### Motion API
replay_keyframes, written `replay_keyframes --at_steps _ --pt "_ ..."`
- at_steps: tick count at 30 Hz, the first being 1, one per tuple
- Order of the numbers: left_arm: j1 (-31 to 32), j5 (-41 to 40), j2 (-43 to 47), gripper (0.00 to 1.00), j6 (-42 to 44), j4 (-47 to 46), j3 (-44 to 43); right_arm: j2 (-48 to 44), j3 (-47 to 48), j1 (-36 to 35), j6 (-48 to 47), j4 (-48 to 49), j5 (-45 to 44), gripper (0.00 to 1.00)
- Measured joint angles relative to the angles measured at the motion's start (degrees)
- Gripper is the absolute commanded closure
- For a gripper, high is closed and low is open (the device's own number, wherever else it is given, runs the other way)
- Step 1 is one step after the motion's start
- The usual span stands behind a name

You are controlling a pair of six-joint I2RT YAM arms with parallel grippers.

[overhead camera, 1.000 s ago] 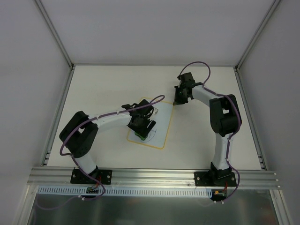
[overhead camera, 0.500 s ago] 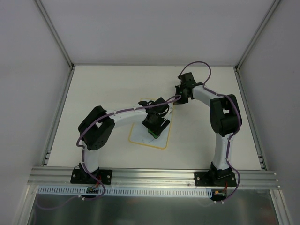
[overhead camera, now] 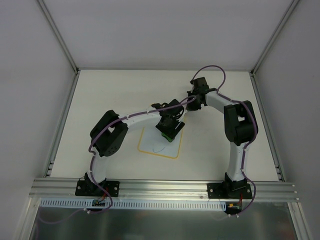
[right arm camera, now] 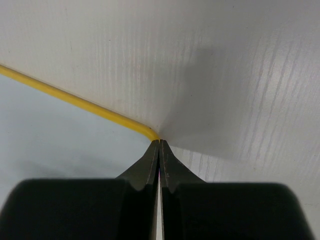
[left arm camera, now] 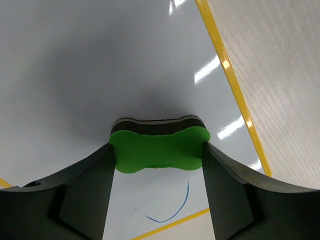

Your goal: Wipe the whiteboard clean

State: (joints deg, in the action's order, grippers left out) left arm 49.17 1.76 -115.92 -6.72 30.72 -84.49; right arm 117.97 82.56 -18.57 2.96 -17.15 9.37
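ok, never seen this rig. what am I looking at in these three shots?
Two small robot arms are bolted at the near edge of a table. The wide shot comes from a fixed camera above and behind them. The other two come from a camera on each wrist, looking past that arm's own tool. On the table lies a whiteboard with a yellow border. The left tool grips a green eraser between its fingers and presses it flat on the board. One blue pen stroke is visible near the board's edge. The right tool is shut and empty, with its tips at a corner of the board, seemingly holding it down.
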Motion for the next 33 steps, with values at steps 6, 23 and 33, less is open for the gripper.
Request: replay_keyframes --at_steps 6,23,33 --pt "-1.07 -1.05 -0.26 0.8 -1.07 -0.87 -0.2 0.0 0.0 0.0 0.02 0.0 -0.02 1.0" --pt "-3.04 -1.7 16.13 0.8 -6.05 -5.99 22.27 0.0 -0.31 0.0 0.5 0.09 0.59 1.0" --pt "-2.21 -1.11 15.72 0.8 -5.95 -3.63 21.29 0.0 -0.31 0.0 0.66 0.07 0.72 1.0"
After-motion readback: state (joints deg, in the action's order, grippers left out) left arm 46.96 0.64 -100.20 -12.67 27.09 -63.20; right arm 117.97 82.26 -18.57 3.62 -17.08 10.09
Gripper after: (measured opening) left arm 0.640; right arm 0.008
